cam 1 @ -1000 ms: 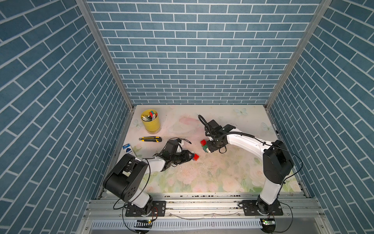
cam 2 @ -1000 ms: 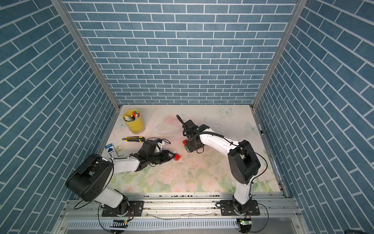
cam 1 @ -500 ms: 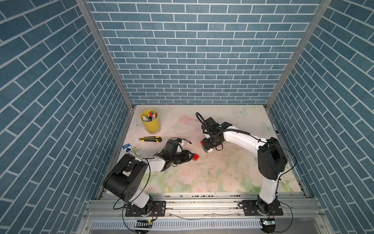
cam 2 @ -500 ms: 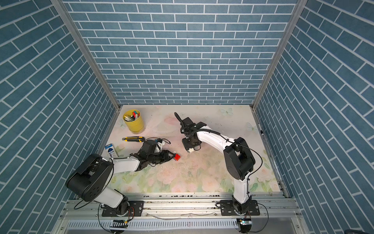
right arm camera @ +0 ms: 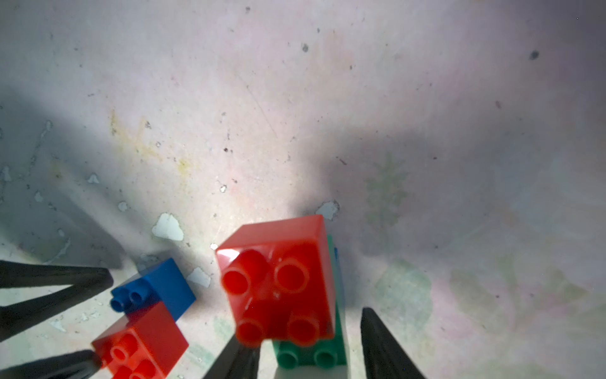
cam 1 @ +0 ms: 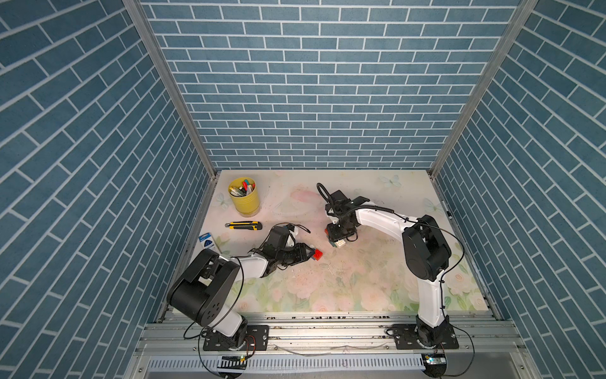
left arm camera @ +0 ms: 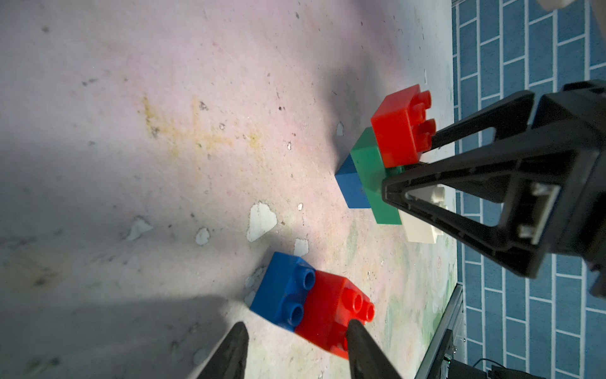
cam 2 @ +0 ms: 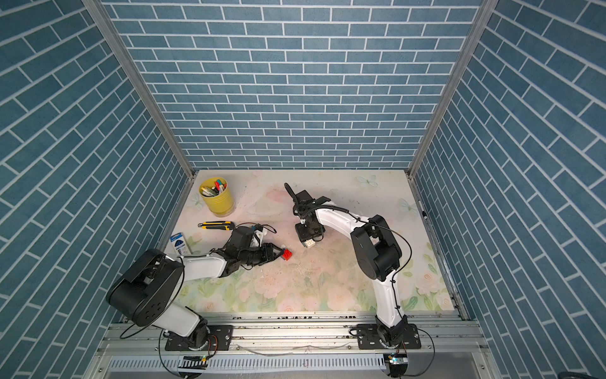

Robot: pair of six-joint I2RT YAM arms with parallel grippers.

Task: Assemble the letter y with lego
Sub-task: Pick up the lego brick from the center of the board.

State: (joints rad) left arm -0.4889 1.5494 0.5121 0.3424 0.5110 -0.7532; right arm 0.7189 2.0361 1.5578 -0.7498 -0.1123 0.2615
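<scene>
Two brick groups on floral mat (cam 1: 360,288): red-green-white-blue cluster (left arm camera: 370,164) mid-mat, right claw (left arm camera: 410,165) straddling it, narrow, can't tell if clamped. Blue-red pair (left arm camera: 295,288) nearby at left claw (left arm camera: 296,325) tips, narrow, grip unclear. Blue box (cam 1: 206,241) label unreadable.

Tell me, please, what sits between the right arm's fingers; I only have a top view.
Observer: The right wrist view shows the right arm's fingers straddling a green brick with a red brick on its studs.
Operator: Thanks. Anything under the green brick?
Observer: Left wrist view shows a blue brick joined opposite the red one.
Operator: And the left arm?
Observer: The left arm's fingers flank a joined blue-and-red pair, one touching its red half.
</scene>
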